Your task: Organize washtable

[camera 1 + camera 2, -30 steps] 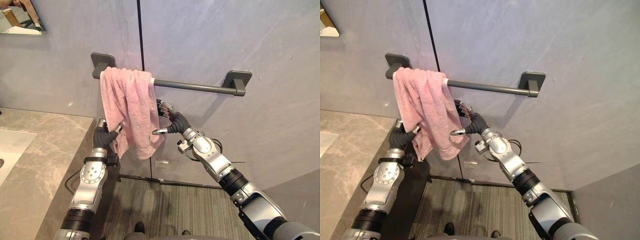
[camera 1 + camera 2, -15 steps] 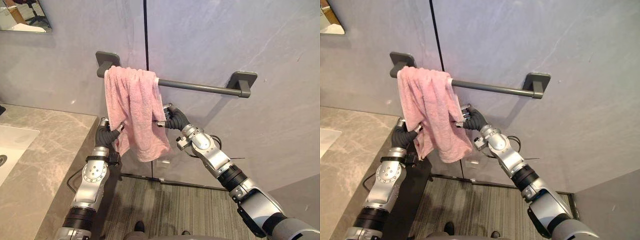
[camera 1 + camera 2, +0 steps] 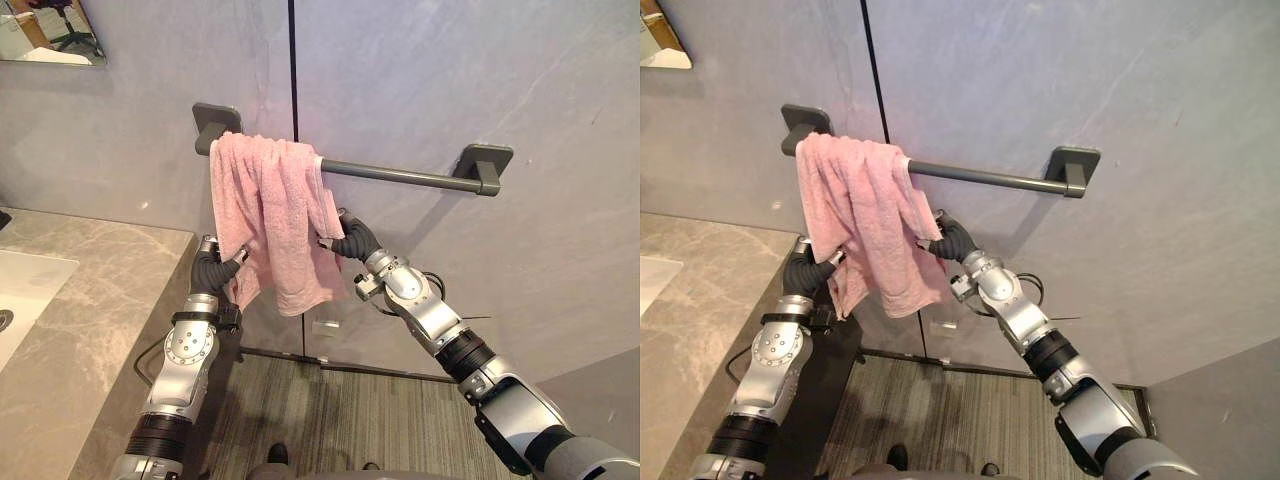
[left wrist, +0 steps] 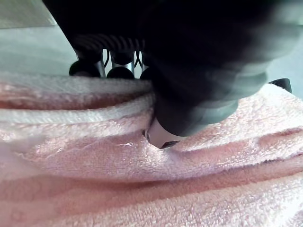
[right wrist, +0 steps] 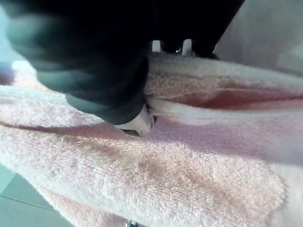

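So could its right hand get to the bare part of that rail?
Probably yes: the right hand sits just below the rail with nothing between, though it is pinching the pink towel.

towel (image 3: 268, 210): soft pink, paler stripe along the edge | bar (image 3: 400, 177): dark grey | wall (image 3: 480, 70): light grey with faint cloudy streaks and one black line | counter (image 3: 100, 300): brown-grey stone with pale wiggly lines | sink (image 3: 20, 290): white | floor (image 3: 340, 410): grey with thin stripes
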`<state>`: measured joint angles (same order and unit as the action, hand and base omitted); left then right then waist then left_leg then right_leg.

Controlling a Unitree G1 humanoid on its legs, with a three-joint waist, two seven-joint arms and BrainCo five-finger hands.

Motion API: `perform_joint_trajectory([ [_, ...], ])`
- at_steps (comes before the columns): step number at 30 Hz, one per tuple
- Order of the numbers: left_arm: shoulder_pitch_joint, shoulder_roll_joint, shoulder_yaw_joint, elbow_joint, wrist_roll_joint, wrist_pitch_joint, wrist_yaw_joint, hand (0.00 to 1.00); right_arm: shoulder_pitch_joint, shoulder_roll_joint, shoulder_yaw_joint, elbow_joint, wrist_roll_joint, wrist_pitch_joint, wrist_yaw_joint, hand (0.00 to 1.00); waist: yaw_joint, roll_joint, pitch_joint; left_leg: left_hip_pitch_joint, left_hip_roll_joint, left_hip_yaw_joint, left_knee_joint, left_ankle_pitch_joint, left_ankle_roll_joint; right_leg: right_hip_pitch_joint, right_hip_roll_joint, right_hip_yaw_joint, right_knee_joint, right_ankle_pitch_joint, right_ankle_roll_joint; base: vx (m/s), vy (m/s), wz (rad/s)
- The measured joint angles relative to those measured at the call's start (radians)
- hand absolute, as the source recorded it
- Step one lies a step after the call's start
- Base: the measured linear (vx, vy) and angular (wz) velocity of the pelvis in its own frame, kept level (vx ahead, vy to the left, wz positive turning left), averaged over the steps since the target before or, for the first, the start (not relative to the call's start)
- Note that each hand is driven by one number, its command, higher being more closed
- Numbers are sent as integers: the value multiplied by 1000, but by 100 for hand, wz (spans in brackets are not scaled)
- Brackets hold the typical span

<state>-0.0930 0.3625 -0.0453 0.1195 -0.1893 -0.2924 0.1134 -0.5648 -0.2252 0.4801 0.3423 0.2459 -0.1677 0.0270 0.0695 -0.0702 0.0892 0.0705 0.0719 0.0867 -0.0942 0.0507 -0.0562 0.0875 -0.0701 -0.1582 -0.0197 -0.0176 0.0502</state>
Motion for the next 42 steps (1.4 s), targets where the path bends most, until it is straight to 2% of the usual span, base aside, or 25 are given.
perform_joint_trajectory([
  [5, 25, -12, 21, -23, -3, 0, -2, 100, 107, -17, -85, -131, 21, -6, 17, 100, -6, -4, 0, 15, -2, 7, 0, 0, 0, 11, -2, 5, 1, 0, 0, -5, 0, -3],
  [8, 63, -49, 58, -87, -9, -1, -3, 100, 151, -26, -126, -178, 36, -14, 22, 100, -27, -4, 0, 20, -2, 10, -1, 0, 0, 13, -2, 8, 4, 0, 0, -45, 0, -4],
  [15, 78, -79, 90, -159, -24, -2, -7, 100, 251, -49, -218, -296, 101, -25, 45, 100, -43, -3, 1, 31, -2, 26, -2, -1, 0, 11, -3, 24, 10, 0, 0, -39, 0, -7],
  [17, 79, -80, 102, -166, -38, -3, -8, 100, 263, -57, -232, -297, 118, -25, 52, 100, -53, -2, 1, 31, -2, 26, -2, -1, 0, 11, -3, 24, 9, 0, 1, 0, 0, 0],
  [22, 83, -89, 106, -167, -57, -3, -26, 100, 306, -72, -297, -298, 169, -25, 67, 100, -59, 1, 1, 29, -2, 29, -1, -1, -1, 11, -2, 25, 2, 1, 1, 0, 0, 0],
  [25, 84, -128, 119, -167, -93, -3, -28, 100, 325, -72, -325, -298, 202, -25, 77, 100, -59, 10, 1, 28, -3, 29, -1, -1, -1, 11, -3, 25, -1, 1, 1, 0, 0, 0],
  [32, 98, -159, 137, -143, -123, -4, -48, 100, 340, -63, -327, -276, 248, -22, 87, 100, -75, 35, 3, 27, -1, 27, -1, -1, -1, 12, -2, 25, -2, 1, 1, -5, -1, 0],
  [42, 92, -193, 137, -37, -134, -3, -51, 100, 368, -14, -332, -199, 315, -20, 107, 100, -83, 36, 3, 27, -1, 28, -1, -3, -1, 11, -2, 28, -2, 1, 1, 0, 0, 0],
])
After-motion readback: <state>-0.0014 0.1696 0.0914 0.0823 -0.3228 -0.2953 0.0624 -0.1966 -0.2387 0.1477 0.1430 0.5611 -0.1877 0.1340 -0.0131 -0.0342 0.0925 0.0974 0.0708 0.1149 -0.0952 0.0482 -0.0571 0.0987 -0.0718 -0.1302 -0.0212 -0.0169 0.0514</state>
